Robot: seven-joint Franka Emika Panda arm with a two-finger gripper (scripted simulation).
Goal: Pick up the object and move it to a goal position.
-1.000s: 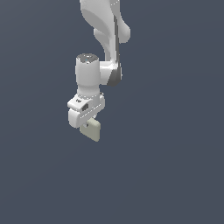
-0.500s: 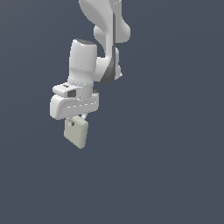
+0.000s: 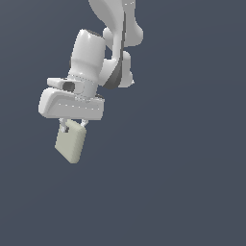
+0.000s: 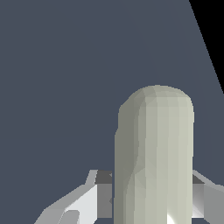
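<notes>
My claw [image 3: 73,123] stays clamped on the block [image 3: 71,141], which hangs toward 7 o'clock. Since a second ago I've swung toward 9 o'clock, so the carry is underway.

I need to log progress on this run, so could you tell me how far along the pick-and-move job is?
Done: the pick. The gripper is shut on the block, which hangs tilted below it with nothing visibly under it; the wrist view shows the block between the fingers. In hand: carrying it. Left: reaching the goal, which no view shows, so the remaining distance cannot be judged.
</notes>
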